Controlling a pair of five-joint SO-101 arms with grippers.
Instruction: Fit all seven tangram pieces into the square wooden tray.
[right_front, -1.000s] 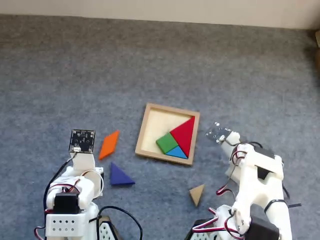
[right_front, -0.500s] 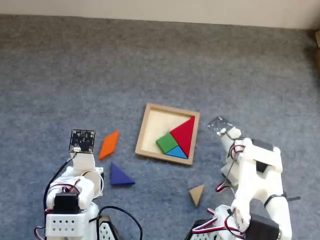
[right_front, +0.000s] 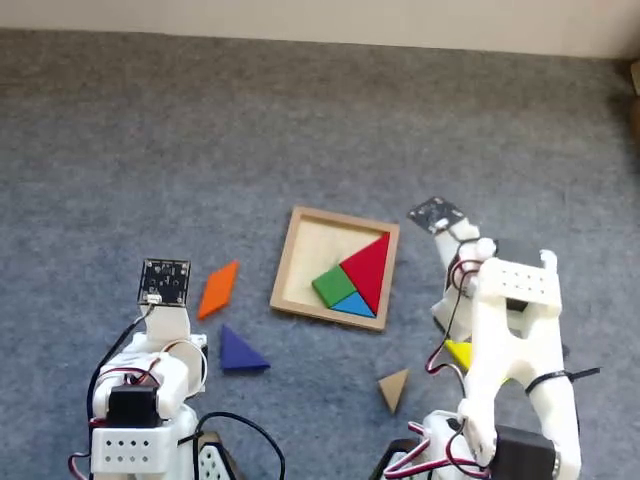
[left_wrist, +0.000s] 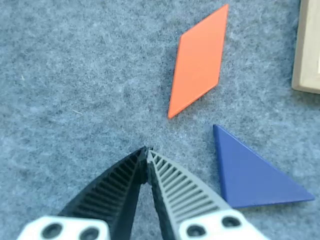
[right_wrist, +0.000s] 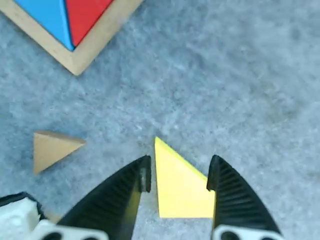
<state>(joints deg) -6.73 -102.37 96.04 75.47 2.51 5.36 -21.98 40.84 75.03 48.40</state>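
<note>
Right gripper (right_wrist: 179, 172) shifted above yellow triangle (right_wrist: 181, 192), grey carpet (right_front: 150, 130), pale wall (right_front: 300, 15)

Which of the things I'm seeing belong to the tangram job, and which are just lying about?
Job: square wooden tray; red triangle, green square, light blue triangle inside it; orange parallelogram, dark blue triangle, tan wooden triangle, yellow triangle loose outside it.

Lying about: grey carpet; brown thing at the right edge, unidentifiable.

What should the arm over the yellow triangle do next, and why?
Probably lower the right gripper and shut it on the yellow triangle: its jaws stand open on either side of the piece, which lies on the carpet outside the tray.
</note>
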